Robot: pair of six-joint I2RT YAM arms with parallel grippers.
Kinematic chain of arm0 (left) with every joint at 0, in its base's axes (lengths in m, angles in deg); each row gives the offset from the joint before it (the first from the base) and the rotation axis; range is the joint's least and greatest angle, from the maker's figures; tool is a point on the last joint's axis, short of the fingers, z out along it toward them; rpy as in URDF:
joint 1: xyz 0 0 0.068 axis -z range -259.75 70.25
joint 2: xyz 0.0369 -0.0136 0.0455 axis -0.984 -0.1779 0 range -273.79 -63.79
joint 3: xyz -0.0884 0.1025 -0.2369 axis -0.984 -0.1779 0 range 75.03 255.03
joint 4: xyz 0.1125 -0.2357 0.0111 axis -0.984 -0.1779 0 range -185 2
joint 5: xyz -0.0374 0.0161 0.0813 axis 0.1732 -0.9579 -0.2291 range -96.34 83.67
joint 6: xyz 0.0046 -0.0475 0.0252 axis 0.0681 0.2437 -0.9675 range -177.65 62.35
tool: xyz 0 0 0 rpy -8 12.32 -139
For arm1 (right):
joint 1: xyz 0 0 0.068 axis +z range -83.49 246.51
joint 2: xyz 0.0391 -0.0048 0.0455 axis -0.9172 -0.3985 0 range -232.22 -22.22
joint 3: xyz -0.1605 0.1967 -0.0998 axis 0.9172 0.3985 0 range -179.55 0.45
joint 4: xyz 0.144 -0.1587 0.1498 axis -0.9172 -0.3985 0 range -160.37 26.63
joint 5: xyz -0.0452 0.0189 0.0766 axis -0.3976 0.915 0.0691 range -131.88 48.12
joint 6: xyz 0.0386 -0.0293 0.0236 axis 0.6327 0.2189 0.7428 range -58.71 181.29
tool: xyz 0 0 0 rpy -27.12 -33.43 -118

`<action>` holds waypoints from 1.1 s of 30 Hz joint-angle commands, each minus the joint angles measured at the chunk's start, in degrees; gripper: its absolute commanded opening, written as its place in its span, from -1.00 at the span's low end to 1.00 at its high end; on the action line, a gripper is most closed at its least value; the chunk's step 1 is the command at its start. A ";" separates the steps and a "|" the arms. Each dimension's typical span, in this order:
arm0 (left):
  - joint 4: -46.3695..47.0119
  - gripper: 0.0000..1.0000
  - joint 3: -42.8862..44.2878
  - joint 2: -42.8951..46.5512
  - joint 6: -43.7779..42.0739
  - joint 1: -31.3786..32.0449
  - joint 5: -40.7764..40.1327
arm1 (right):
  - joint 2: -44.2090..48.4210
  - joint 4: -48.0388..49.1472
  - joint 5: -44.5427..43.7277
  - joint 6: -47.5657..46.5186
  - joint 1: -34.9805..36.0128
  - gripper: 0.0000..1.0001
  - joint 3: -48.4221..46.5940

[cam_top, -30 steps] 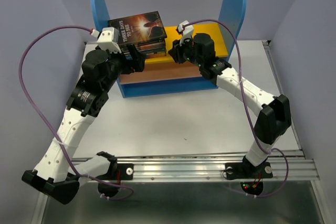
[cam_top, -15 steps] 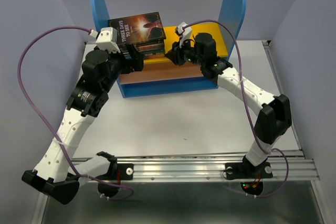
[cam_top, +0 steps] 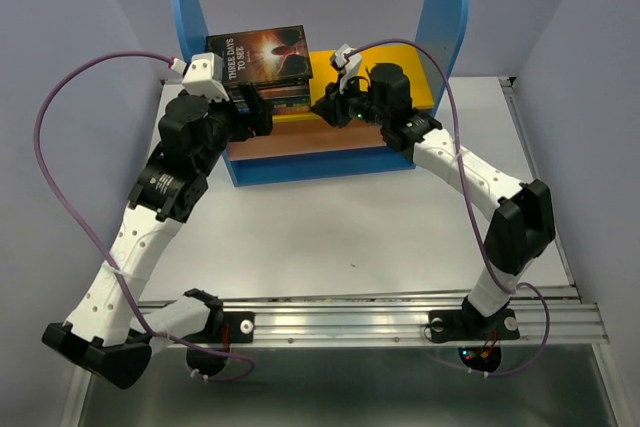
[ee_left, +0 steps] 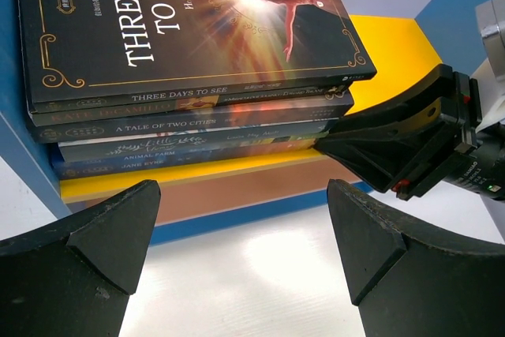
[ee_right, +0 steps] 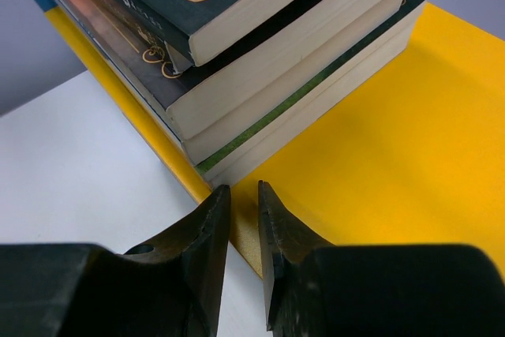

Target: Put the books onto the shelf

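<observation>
Books (ee_left: 189, 29) lie stacked on the shelf's (cam_top: 447, 7) yellow board (ee_right: 379, 132), left claw (ee_left: 241, 195) spread wide before them, right claw (ee_right: 241, 191) almost pressed together at the stack's lower corner.

The left arm (cam_top: 135, 237) and right arm (cam_top: 465, 172) are built alike: white shells speckled with small dark dots, joined by chunky black joints. A thin purple cable (cam_top: 38, 142) trails from each wrist, beside a small white block (cam_top: 203, 69). The left claw (ee_left: 243, 195) and right claw (ee_right: 243, 189) have matte black, wedge-shaped fingers (ee_left: 102, 250). Black bases sit on a silver rail (cam_top: 370, 319).
</observation>
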State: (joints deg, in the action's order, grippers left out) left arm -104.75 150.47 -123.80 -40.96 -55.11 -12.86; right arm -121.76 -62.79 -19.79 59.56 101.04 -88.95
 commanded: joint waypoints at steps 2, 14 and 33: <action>1.72 0.98 0.41 -0.90 0.36 -0.21 -1.03 | -1.35 1.71 1.74 0.68 3.18 -0.46 -1.12; -0.03 0.98 1.99 1.29 3.26 -0.21 -3.58 | 8.75 0.30 -35.01 7.45 3.18 -0.29 1.78; -36.85 0.98 -2.92 15.89 36.30 -0.21 -39.35 | 41.35 -28.43 -58.11 31.17 3.18 1.00 24.95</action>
State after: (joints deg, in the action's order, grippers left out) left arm -132.29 149.97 -107.47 -13.40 -55.11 -44.05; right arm -84.24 -81.83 -70.35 81.96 104.21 -69.83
